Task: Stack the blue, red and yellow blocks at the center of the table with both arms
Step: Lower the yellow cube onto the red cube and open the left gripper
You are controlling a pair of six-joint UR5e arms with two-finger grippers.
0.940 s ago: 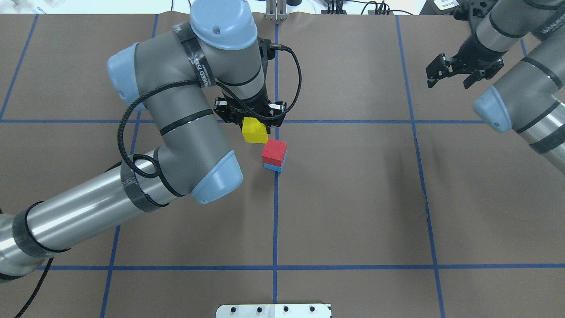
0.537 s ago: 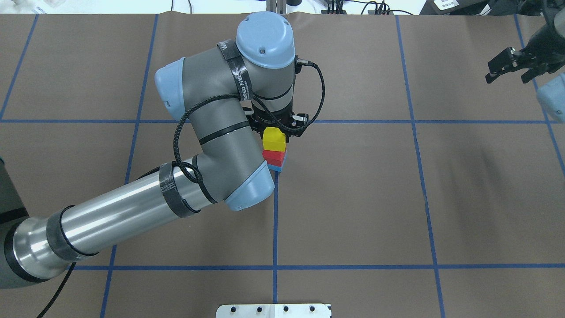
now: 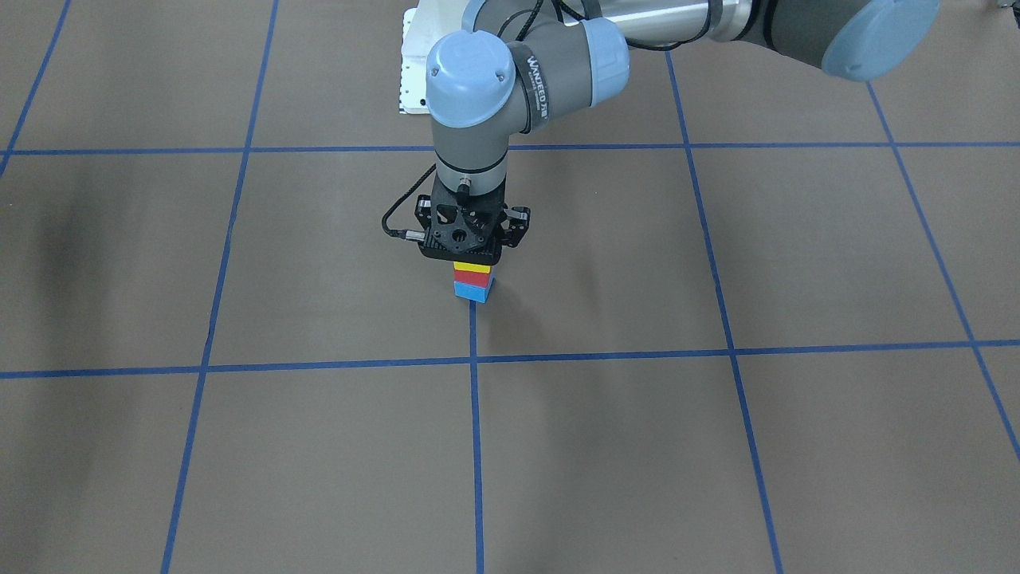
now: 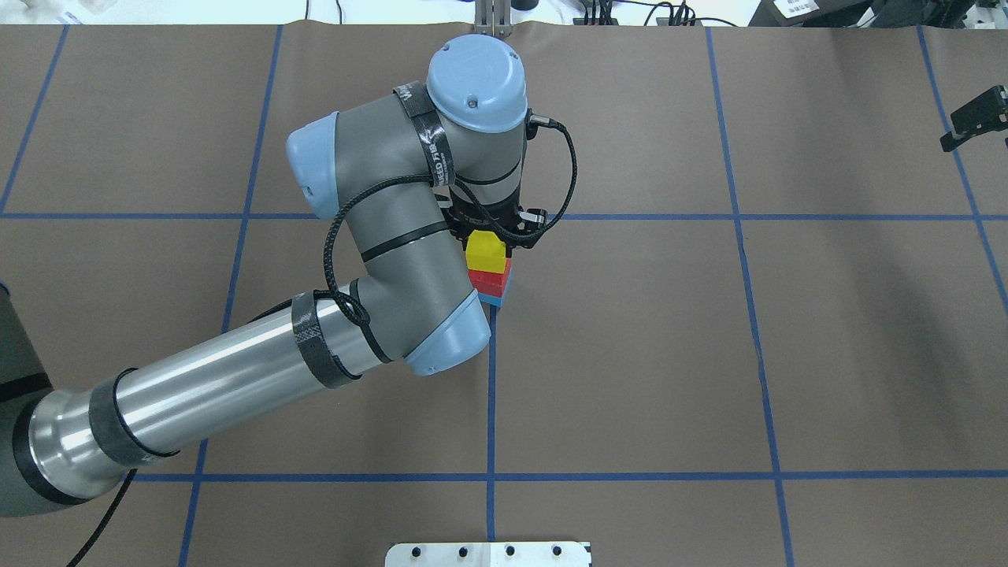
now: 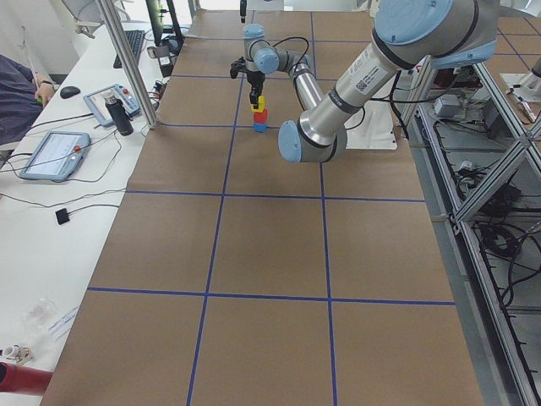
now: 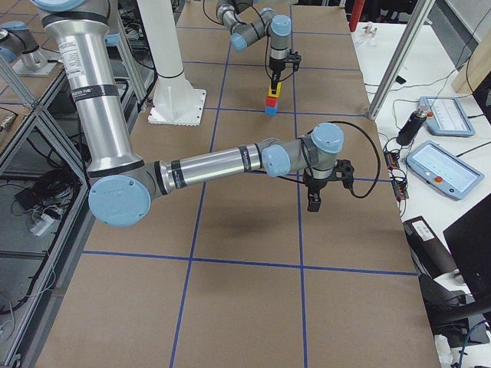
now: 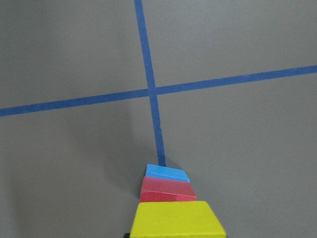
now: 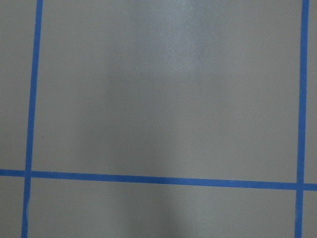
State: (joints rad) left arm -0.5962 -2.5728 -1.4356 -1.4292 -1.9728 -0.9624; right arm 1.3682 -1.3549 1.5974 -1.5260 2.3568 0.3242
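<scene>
My left gripper [image 4: 494, 235] is shut on the yellow block [image 4: 486, 252] and holds it right on top of the red block [image 4: 491, 279], which sits on the blue block [image 4: 494, 298] at the table's centre cross. In the front view the gripper [image 3: 471, 259] covers most of the yellow block [image 3: 472, 268], above the red block [image 3: 472, 277] and the blue block [image 3: 472, 292]. The left wrist view shows the yellow block [image 7: 176, 220], the red block [image 7: 166, 189] and the blue block [image 7: 167, 172] lined up. My right gripper [image 4: 979, 118] is at the far right edge, with one splayed finger showing, empty.
The robot's white base plate [image 4: 488, 554] lies at the table's near edge. Blue tape lines [image 4: 491, 394] grid the brown table. Operator desks with tablets [image 6: 449, 165] and a metal post [image 6: 165, 54] stand beside the table. The right arm [image 6: 230, 161] reaches over the right end.
The left arm carried the yellow block right and set it down over the red-on-blue stack. The right gripper drew back toward the right edge.
</scene>
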